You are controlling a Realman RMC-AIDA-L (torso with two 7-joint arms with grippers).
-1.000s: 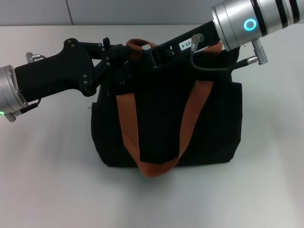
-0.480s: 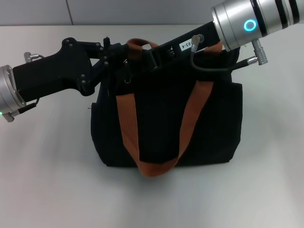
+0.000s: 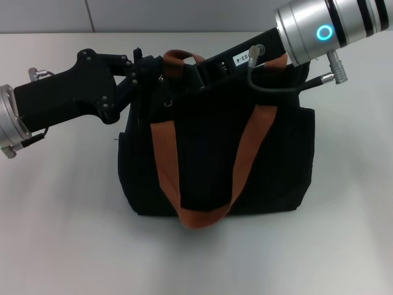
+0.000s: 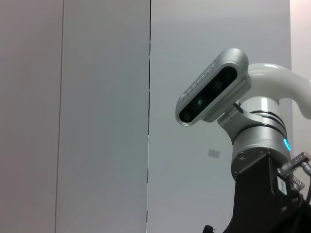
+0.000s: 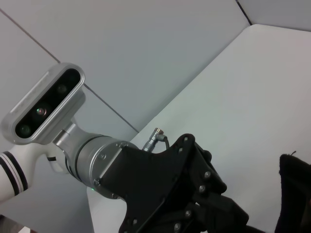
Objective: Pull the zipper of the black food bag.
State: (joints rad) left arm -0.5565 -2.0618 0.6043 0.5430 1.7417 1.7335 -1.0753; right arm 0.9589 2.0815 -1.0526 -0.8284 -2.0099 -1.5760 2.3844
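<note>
The black food bag (image 3: 215, 166) stands upright mid-table with two orange-brown strap handles (image 3: 164, 160). My left gripper (image 3: 152, 77) reaches in from the left and sits at the bag's upper left corner, black against the black fabric. A small silver glint, the zipper pull (image 3: 167, 102), shows just below and to the right of it. My right gripper (image 3: 195, 72) comes from the upper right and rests on the bag's top edge, near the far strap. The zip line is hidden behind both grippers. The right wrist view shows the left gripper's body (image 5: 170, 194) and a bag corner (image 5: 296, 194).
The bag stands on a white table (image 3: 61, 215), with a grey wall (image 3: 184, 15) behind its far edge. The right arm's silver wrist (image 3: 319, 27) hangs over the bag's right top. The left wrist view shows only the wall and the right arm (image 4: 252, 145).
My left arm has shifted a little to the left at the bag's upper left corner. The right arm and the bag's body have stayed put.
</note>
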